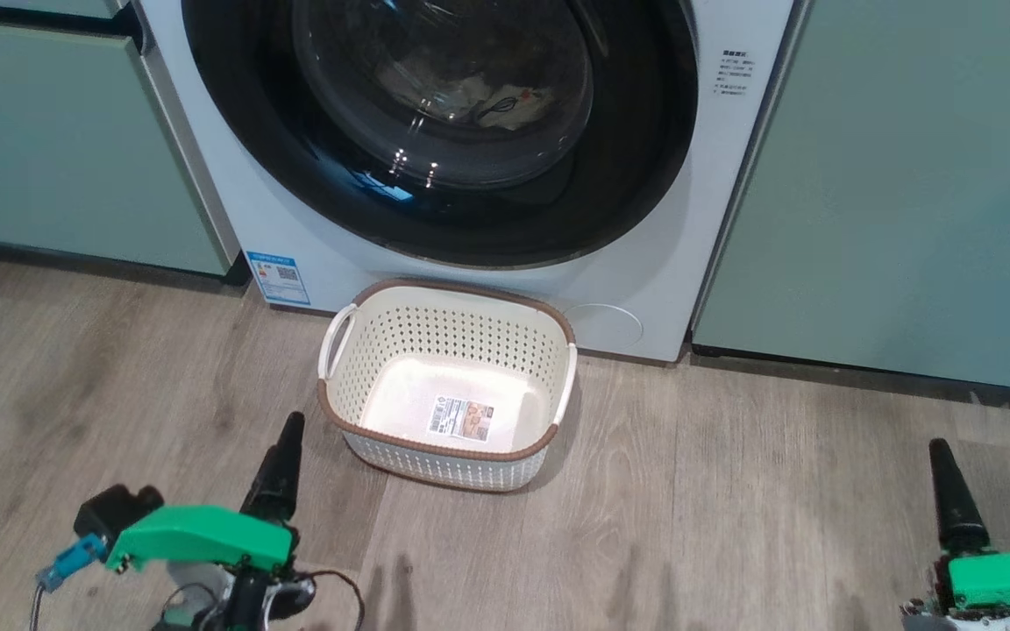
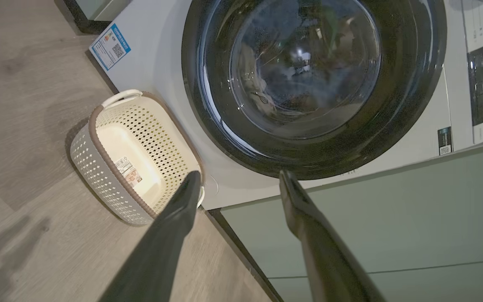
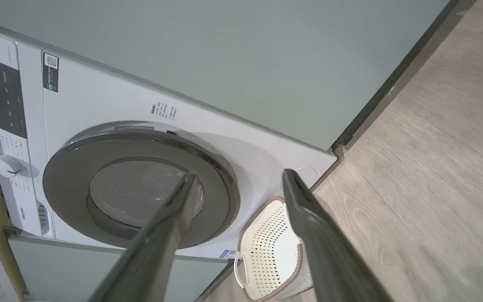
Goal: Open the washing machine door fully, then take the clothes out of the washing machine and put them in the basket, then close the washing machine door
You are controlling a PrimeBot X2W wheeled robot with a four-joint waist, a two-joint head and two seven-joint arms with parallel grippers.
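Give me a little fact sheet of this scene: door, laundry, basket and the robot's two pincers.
Door: washing machine door shut
Laundry: clothes inside the washing machine, seen through the door
Container: basket on the floor before the machine, holding only a sticker
Left arm: left pincer open, holding nothing
Right arm: right pincer open, holding nothing
Progress: nothing done yet

White washing machine (image 1: 663, 289); black-rimmed washing machine door (image 1: 439, 223); cream, brown-rimmed basket (image 1: 444, 471)
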